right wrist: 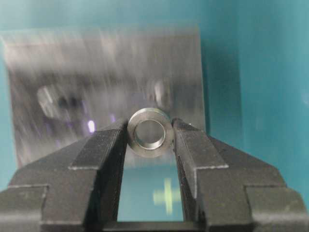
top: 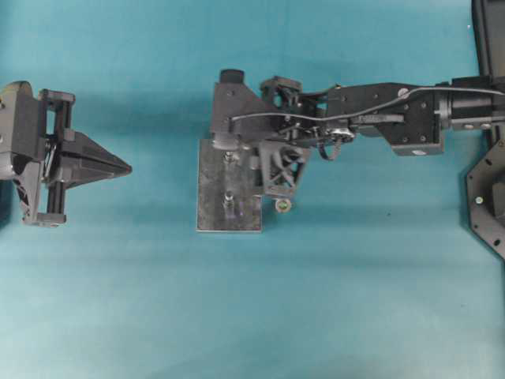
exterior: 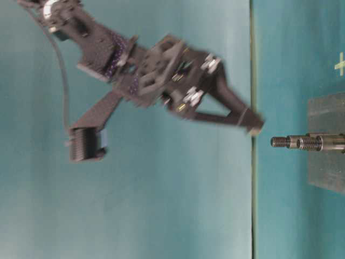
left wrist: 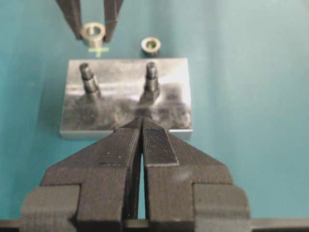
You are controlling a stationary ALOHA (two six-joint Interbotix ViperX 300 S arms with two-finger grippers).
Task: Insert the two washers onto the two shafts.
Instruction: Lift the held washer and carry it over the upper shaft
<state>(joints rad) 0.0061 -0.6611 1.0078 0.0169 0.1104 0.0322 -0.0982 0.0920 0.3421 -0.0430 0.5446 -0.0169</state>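
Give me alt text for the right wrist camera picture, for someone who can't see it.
The right pincer grips a metal washer between its two black fingers, the hole facing the camera. Behind it lies a blurred grey metal plate on a teal table, and a faint yellow-green cross mark shows between the fingers below the washer.

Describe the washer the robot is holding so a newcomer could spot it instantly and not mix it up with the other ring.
Start at the grey metal base plate with two upright threaded shafts on the teal table. Just beyond its far edge, above a yellow cross mark, the right gripper jaws pinch a shiny silver ring-shaped washer. The other small metal ring lies loose on the cloth.
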